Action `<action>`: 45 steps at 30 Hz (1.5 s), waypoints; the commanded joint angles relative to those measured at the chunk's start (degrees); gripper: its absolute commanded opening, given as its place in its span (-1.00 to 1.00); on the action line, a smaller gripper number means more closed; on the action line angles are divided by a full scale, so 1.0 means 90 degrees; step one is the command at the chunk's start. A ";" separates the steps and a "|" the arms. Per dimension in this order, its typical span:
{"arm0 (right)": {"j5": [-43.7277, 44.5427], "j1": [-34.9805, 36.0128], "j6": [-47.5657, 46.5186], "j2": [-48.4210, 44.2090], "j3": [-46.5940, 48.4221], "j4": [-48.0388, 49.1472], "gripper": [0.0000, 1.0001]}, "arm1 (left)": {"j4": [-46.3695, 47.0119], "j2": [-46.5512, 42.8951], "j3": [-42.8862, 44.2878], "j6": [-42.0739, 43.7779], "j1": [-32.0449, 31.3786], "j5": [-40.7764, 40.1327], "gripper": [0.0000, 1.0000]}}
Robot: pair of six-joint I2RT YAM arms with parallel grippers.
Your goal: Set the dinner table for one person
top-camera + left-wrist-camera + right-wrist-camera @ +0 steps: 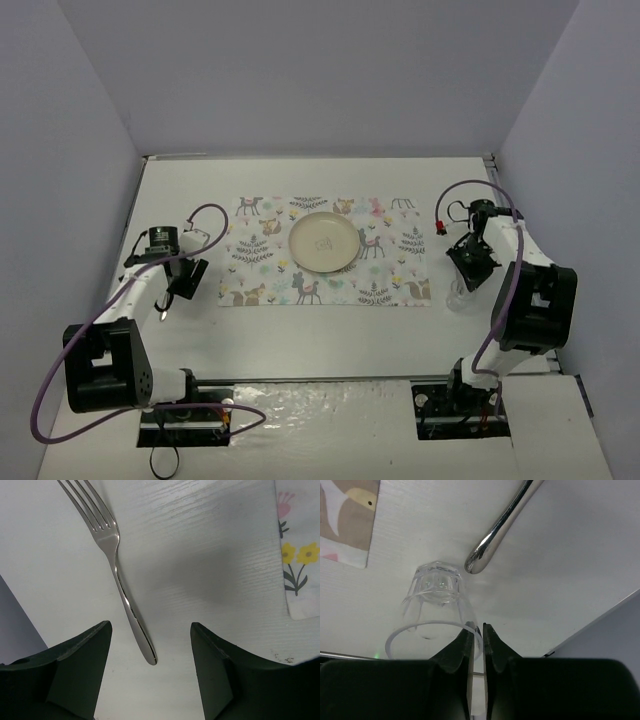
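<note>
The white dinner table (330, 330) carries a printed placemat (400, 270) with a cream plate (322, 243) at its middle. A metal fork (117, 570) lies flat on the table left of the placemat, and shows faintly in the top view (163, 311). My left gripper (150, 627) is open just above the fork's handle end, one jaw on each side, not touching; in the top view it (180, 283) is left of the placemat. My right gripper (476, 627) is shut on the rim of a clear glass (437, 587), right of the placemat (458, 296).
A shiny metal utensil handle (500, 527) lies on the table just beyond the glass. The placemat's edge shows in the left wrist view (300, 555) and its corner in the right wrist view (345, 515). Grey-lilac walls enclose the table on three sides.
</note>
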 commanded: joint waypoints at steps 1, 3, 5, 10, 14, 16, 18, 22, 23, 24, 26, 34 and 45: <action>-0.0906 -0.0015 -0.0042 -0.0218 0.0426 -0.0131 -1.00 | 0.0174 -0.0089 0.0179 -0.0099 -0.0010 -0.0095 0.22; -0.1273 -0.0014 -0.0076 -0.0634 0.0850 -0.0353 -1.00 | 0.0187 -0.0063 0.0179 -0.0100 -0.0004 -0.0088 0.22; -0.1613 -0.0019 -0.0086 -0.1164 0.1509 -0.0602 -1.00 | 0.0176 0.0008 0.0214 -0.0112 -0.0001 -0.0085 0.22; -0.2165 -0.0014 0.0498 -0.1910 0.3061 -0.0282 -1.00 | 0.0117 0.0219 0.0351 -0.0196 -0.0010 -0.0095 0.22; -0.2345 0.0052 0.1314 -0.0848 0.4330 -0.0154 -1.00 | 0.0186 0.0192 0.0406 -0.0281 -0.0010 -0.0080 0.21; -0.2347 0.0055 0.1678 -0.0174 0.4740 -0.0131 -1.00 | 0.0203 0.0185 0.0450 -0.0313 -0.0010 -0.0030 0.22; -0.2318 0.0161 0.1942 0.0655 0.5081 -0.0149 -1.00 | 0.0165 0.0233 0.0500 -0.0354 -0.0010 -0.0007 0.21; -0.2209 0.0484 0.2030 0.1688 0.5784 -0.0192 -1.00 | 0.0155 0.0273 0.0540 -0.0383 -0.0018 -0.0015 0.21; -0.2132 0.0594 0.2026 0.1905 0.5909 -0.0235 -1.00 | 0.0155 0.0265 0.0540 -0.0384 -0.0020 -0.0017 0.21; -0.1996 0.0747 0.2037 0.2077 0.6076 -0.0276 -1.00 | 0.0150 0.0252 0.0540 -0.0388 -0.0020 -0.0030 0.21; -0.1686 0.1080 0.2073 0.2405 0.6427 -0.0354 -1.00 | 0.0138 0.0222 0.0540 -0.0400 -0.0020 -0.0066 0.21; -0.0925 0.2146 0.2118 0.2871 0.6751 -0.0452 -1.00 | 0.0226 0.0275 0.0480 -0.0402 -0.0023 -0.0092 0.20; -0.0062 0.2211 0.2121 0.3456 0.6825 -0.0409 -1.00 | 0.0284 0.0118 0.0423 -0.0421 -0.0028 -0.0095 0.20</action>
